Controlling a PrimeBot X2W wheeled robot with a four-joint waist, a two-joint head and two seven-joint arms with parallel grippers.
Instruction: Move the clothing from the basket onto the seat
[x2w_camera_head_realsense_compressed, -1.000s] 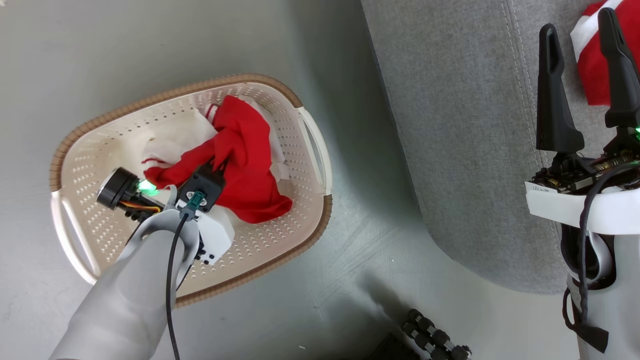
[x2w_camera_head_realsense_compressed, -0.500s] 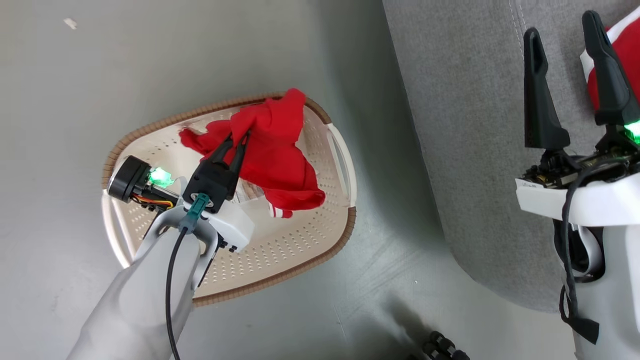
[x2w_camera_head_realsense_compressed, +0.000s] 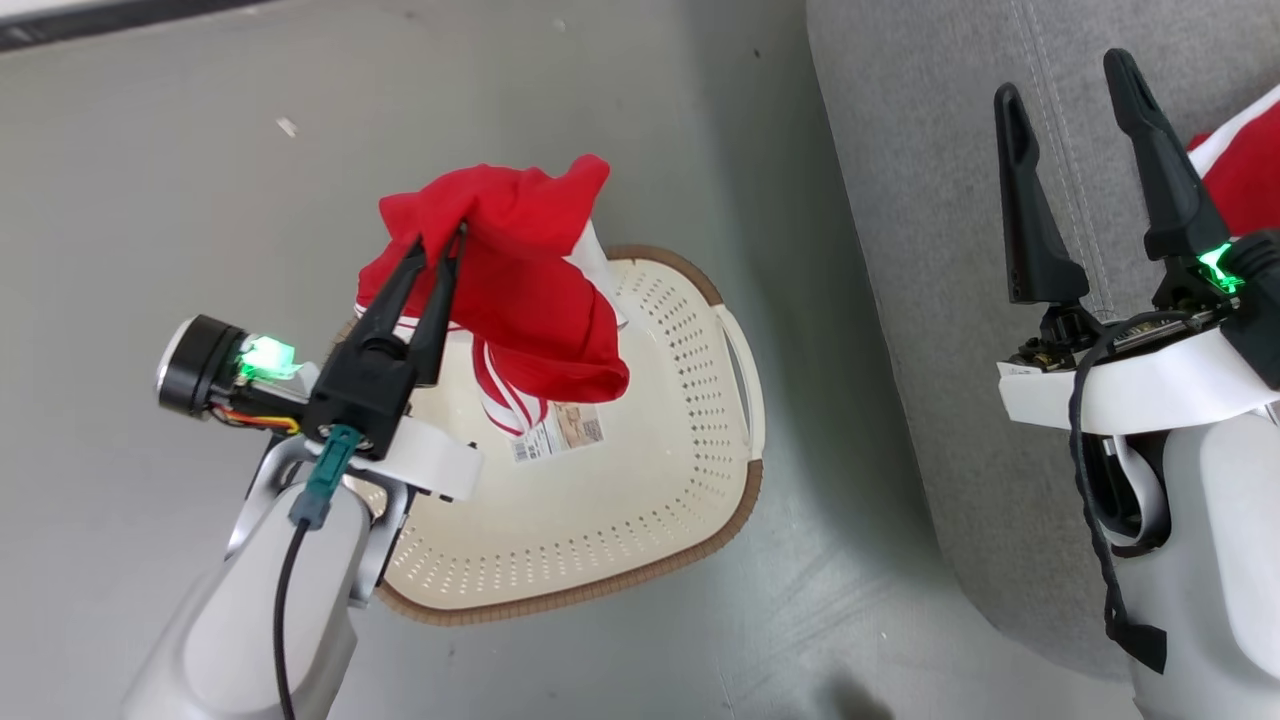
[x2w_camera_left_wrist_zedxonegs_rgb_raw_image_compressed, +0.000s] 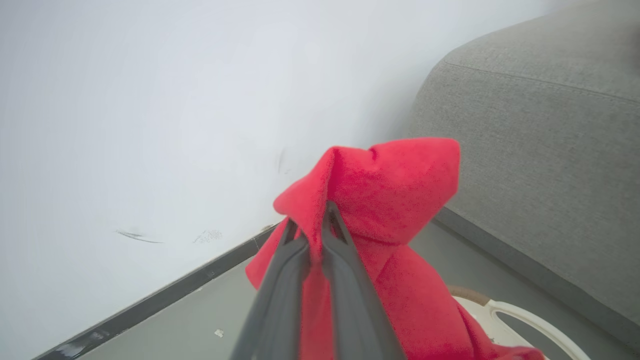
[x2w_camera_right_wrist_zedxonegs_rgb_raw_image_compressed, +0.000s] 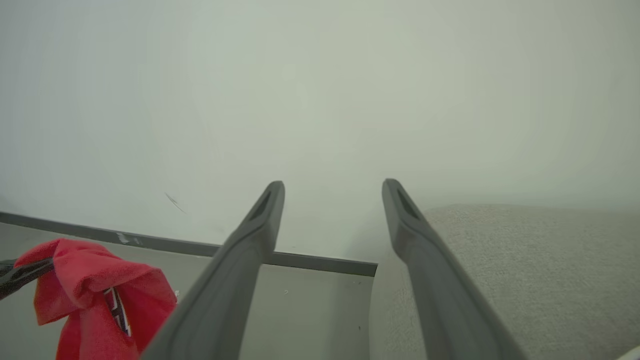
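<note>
Closest in, the left gripper (x2w_camera_head_realsense_compressed: 440, 236) is clamped tight on a bunched fold of the red garment (x2w_camera_head_realsense_compressed: 520, 290), which hangs over the cream basket (x2w_camera_head_realsense_compressed: 660, 480) on the floor (x2w_camera_head_realsense_compressed: 150, 200). To the right, the right gripper (x2w_camera_head_realsense_compressed: 1062, 72) is spread wide with nothing between its fingers, poised over the grey-green seat (x2w_camera_head_realsense_compressed: 920, 200) — a second red-and-white garment (x2w_camera_head_realsense_compressed: 1245, 170) lies on it just beyond.

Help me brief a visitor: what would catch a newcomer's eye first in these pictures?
A bright red fabric garment dangles from the shut left end effector above the cream perforated plastic basket on the grey floor. At right, the right end effector stands open over the grey-green woven sofa, where another red-and-white garment lies.
</note>
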